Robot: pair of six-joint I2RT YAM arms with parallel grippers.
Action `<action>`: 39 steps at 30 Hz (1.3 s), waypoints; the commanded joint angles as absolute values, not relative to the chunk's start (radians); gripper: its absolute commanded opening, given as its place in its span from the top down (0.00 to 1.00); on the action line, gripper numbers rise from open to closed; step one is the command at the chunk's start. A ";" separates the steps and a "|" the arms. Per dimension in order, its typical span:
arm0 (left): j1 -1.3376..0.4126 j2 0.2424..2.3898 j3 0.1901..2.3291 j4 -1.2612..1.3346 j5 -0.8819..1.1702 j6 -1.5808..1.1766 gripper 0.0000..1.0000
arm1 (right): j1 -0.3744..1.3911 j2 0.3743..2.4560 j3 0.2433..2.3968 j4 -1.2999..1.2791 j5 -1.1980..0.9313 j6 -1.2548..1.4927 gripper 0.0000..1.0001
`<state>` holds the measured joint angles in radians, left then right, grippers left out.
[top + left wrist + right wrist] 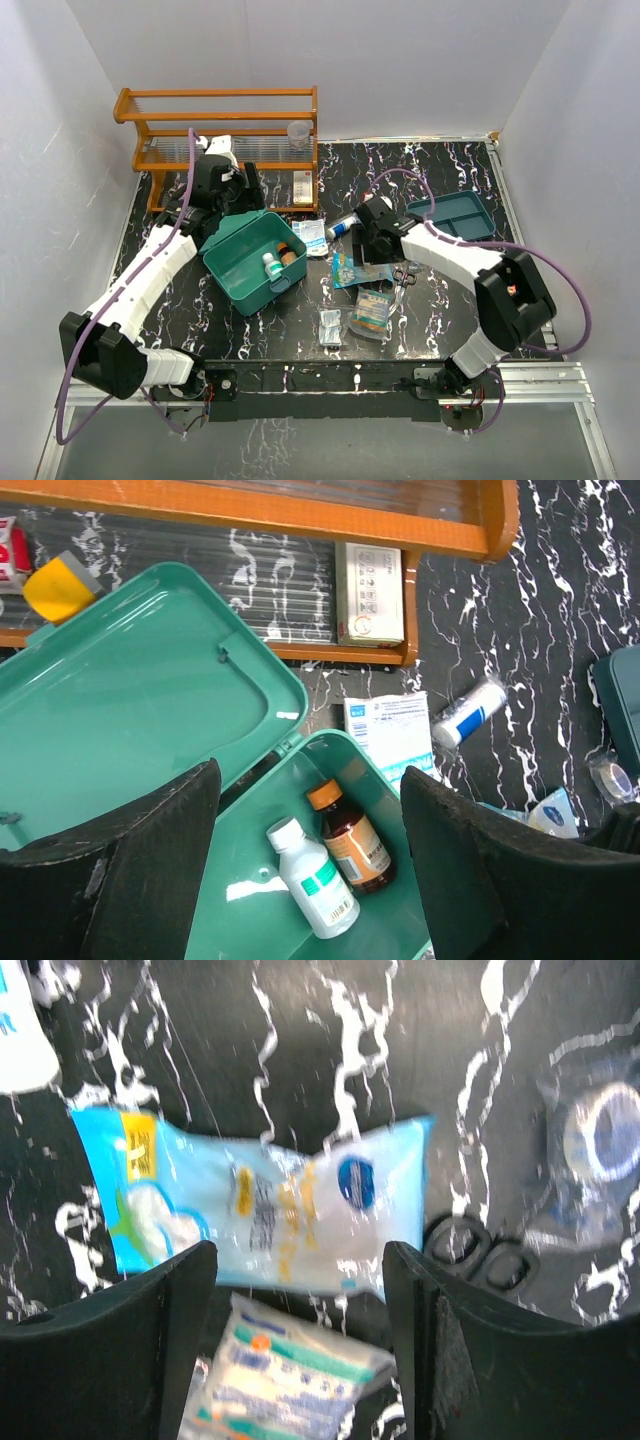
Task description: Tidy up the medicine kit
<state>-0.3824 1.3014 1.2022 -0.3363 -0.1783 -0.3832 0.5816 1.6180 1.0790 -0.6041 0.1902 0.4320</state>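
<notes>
Teal medicine kit (235, 272) lies lid-open left of centre, white bottle (312, 882) and brown bottle (352, 842) inside | we see left gripper (308, 780) spread wide over it, empty | right gripper (300, 1255) wide above blue packet (262, 1205)

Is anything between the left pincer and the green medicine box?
Nothing visible. The left pincer hangs open right over the medicine kit, lid up; only a white bottle and brown bottle lie inside.
</notes>
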 commanded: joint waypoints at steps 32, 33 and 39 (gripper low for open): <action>-0.317 1.397 1.316 -0.359 -0.292 -0.433 0.24 | 0.596 1.414 0.912 -0.714 0.135 0.583 0.97; -0.306 1.399 1.310 -0.366 -0.293 -0.451 0.24 | 0.597 1.396 0.947 -0.731 0.143 0.574 0.97; -0.196 1.377 1.279 -0.430 -0.312 -0.575 0.24 | 0.597 1.379 1.219 -0.744 0.189 0.503 0.97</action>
